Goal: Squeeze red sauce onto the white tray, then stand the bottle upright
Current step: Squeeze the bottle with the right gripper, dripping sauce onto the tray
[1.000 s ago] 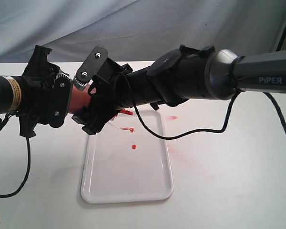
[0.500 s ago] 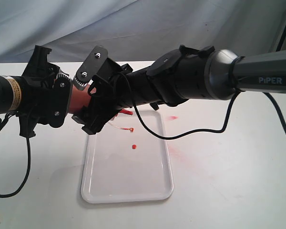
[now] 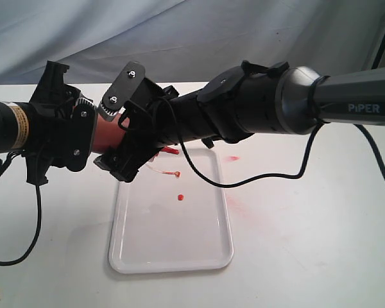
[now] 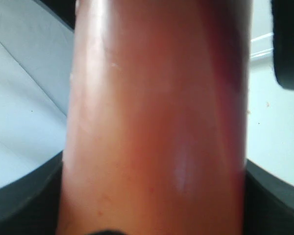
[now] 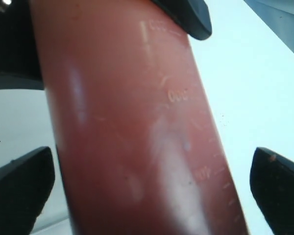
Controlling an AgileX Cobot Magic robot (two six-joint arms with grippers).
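Note:
The bottle lies roughly level above the far end of the white tray, its red nozzle pointing over the tray and its tethered cap hanging down. My left gripper is shut on the bottle, whose orange-red body fills the left wrist view. My right gripper straddles the bottle with its jaws open, one finger clearly apart from the wall. A small blob of red sauce sits on the tray.
Faint pink smears mark the white table to the right of the tray. The right arm's black cable droops over the tray's far right corner. A pale cloth backdrop hangs behind the table.
My right gripper's jaws have spread wider, and its lower finger has shifted slightly outward from the bottle. The left gripper, bottle and sauce blob have not moved.

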